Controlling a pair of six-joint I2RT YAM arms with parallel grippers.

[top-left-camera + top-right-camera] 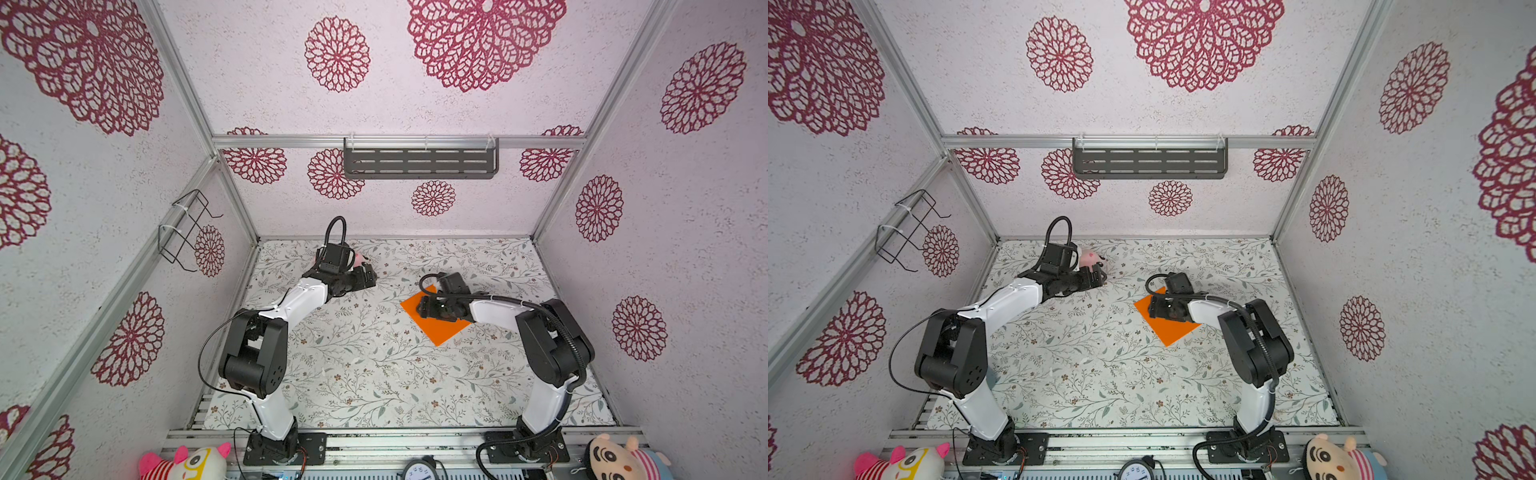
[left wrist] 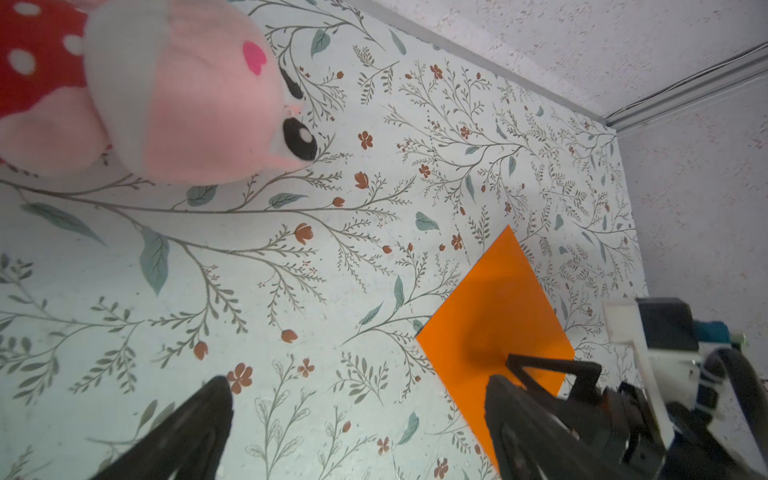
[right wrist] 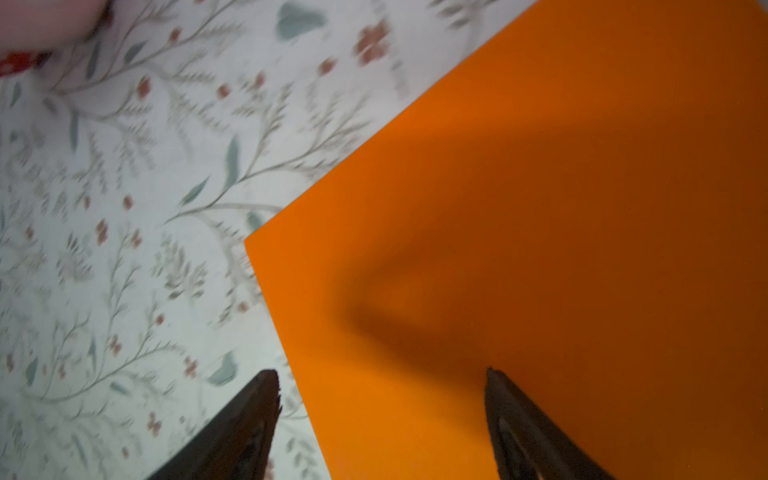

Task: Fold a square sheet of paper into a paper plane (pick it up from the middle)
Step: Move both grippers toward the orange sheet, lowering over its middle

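Left wrist shows one square sheet of paper (image 2: pixel 494 316), one plush toy (image 2: pixel 187 104).

Left arm stretched toward the table's (image 1: pixel 365 374) far edge, left gripper (image 1: pixel 371 277) jaws wide apart, empty. Right arm elbow-up, right gripper (image 3: pixel 380 374) angled down near table centre, jaws apart.

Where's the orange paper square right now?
In both top views the flat orange paper square lies on the floral mat right of centre, beneath the right claw, well apart from the pink plush toy.
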